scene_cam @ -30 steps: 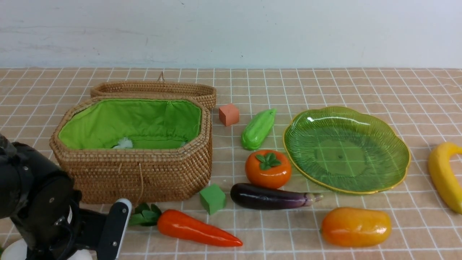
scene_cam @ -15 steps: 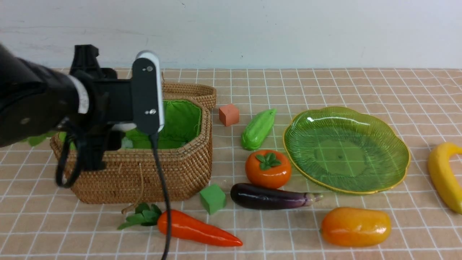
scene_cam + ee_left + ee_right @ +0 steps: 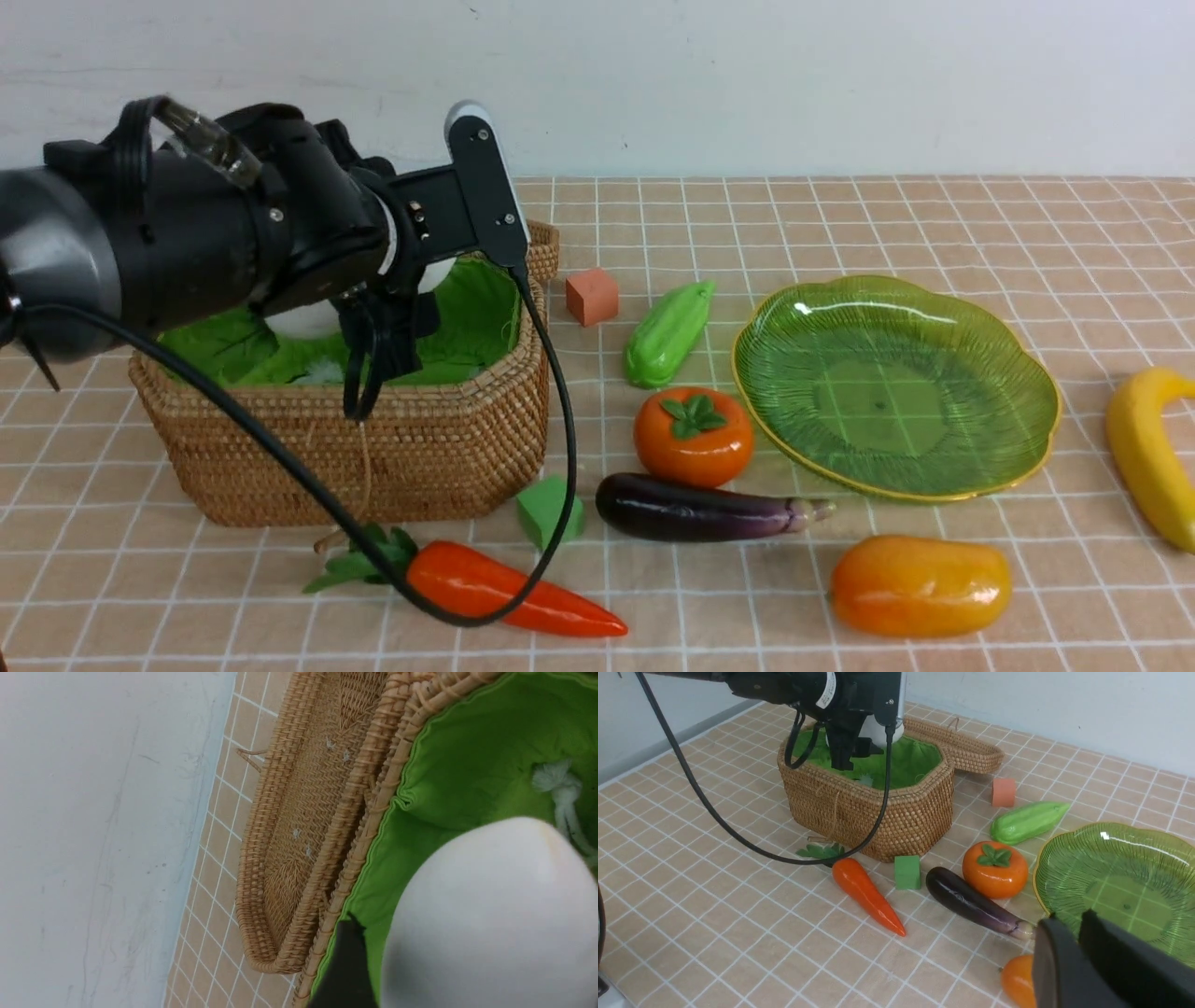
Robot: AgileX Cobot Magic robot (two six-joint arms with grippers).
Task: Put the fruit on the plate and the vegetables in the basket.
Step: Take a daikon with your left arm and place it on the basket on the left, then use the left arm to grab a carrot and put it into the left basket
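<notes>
Radish point(image 3: 490, 914) being released by our left hand point(image 3: 387, 322) over open basket point(image 3: 373, 448), green lining point(image 3: 467, 742) directly beneath. Long axis looks roughly left-right, along basket's length, so we judge drop needs only release. Right hand point(image 3: 1069, 924) sits near right by plate point(image 3: 1111, 830); we cannot tell its grip state. Carrot point(image 3: 504, 590), eggplant point(image 3: 695, 509), gourd point(image 3: 667, 334) lie on desk point(image 3: 840, 224), outside basket.

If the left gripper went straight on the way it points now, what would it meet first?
Most likely the green lining of the basket. The left gripper is releasing the white radish over the open basket, angled down into it, so the radish tip would touch the fabric first. Depth is hard to judge.
</notes>
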